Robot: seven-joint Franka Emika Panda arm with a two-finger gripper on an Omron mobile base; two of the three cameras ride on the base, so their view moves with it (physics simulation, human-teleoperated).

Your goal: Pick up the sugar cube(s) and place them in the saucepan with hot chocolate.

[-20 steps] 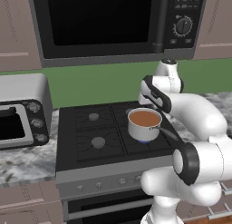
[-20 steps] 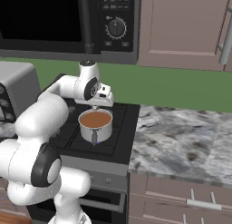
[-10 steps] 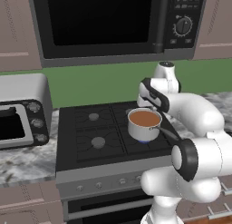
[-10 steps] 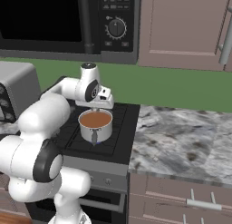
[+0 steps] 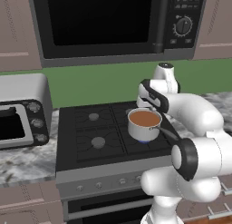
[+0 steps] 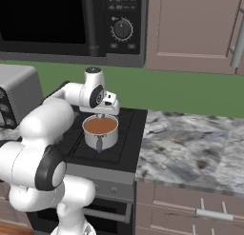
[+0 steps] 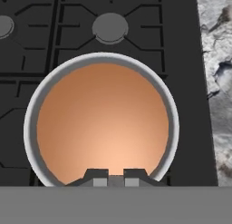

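Saucepan (image 7: 31,128) on the stove (image 5: 90,128), brown liquid inside; my claw (image 7: 115,177) hangs right over it, pinched closed on a small sugar cube.

Black stove (image 5: 90,128), microwave (image 5: 104,23) above, toaster oven (image 5: 20,112) beside

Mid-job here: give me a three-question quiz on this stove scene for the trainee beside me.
1. True or false: the gripper is shut on a sugar cube above the saucepan.
2. On which part of the stove does the saucepan stand? A front right burner; B back left burner; C the counter.
3. Fill in: the appliance mounted above the stove is a ____.

Key: 1 true. 2 A. 3 microwave.
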